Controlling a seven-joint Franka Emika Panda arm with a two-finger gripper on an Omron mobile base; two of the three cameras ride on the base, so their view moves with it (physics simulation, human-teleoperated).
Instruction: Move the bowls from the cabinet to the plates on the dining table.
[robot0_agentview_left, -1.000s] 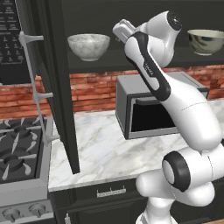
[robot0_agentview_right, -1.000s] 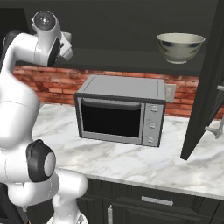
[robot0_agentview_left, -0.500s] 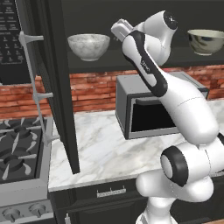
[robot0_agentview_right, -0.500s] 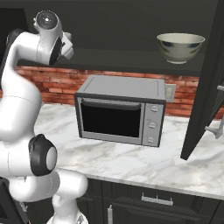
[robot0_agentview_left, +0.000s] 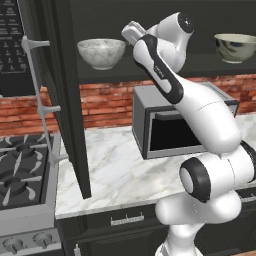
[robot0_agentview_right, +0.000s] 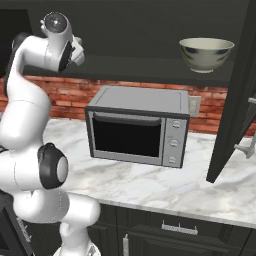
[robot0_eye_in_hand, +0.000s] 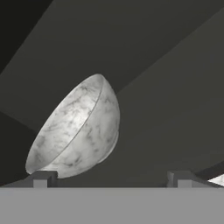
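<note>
Dark cabinet (robot0_agentview_left: 150, 70) shelving, its doors swung open above a marble counter, carries both bowls: the marbled bowl (robot0_agentview_left: 101, 53) stands just to the left of the gripper (robot0_eye_in_hand: 111, 177), and the other bowl (robot0_agentview_left: 235, 47) sits well off to its right, beyond the arm. In the hand view the jaws stand wide open and empty. The marbled bowl lies ahead and toward the left fingertip (robot0_eye_in_hand: 41, 178), not centred between the tips, so the hand probably needs to shift left before reaching in.

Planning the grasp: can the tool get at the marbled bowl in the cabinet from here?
Probably yes. The cabinet door stands open, the tool is open and faces the marbled bowl, and nothing sits between them on the shelf.
</note>
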